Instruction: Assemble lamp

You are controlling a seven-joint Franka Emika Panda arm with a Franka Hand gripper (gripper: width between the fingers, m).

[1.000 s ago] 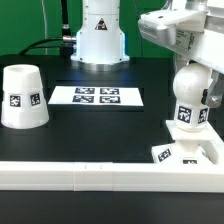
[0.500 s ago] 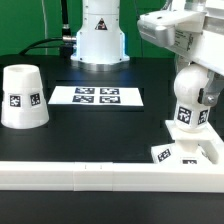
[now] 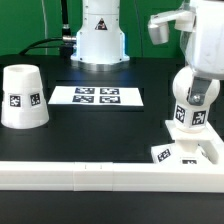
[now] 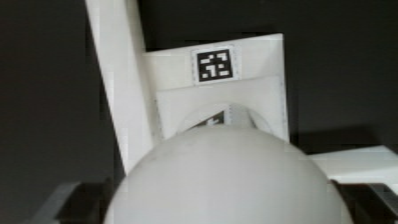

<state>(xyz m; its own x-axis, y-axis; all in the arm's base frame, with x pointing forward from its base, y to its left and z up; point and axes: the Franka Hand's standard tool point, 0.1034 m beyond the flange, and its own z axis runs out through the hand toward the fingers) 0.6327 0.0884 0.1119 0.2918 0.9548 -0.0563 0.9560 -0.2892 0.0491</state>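
The marker board (image 3: 97, 96) lies flat on the table (image 3: 112, 130), mid-scene. Well apart on the exterior view's left of it stands the shade (image 3: 22, 97) (mouth down). On the exterior view's right of the board and nearer the camera, the base (image 3: 203, 152) lies against the front rail (image 3: 80, 176), with the bulb (image 3: 188, 115) upright on it. The gripper (image 3: 197, 92) straddles the bulb's head, apparently touching it. Behind the board stands the arm's pedestal (image 3: 100, 38).

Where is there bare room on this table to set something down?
The widest bare patch is the strip between the marker board and the front white rail, running from the shade to the base. A smaller gap lies between marker board and bulb. Crowded: the exterior view's right, around bulb and base.
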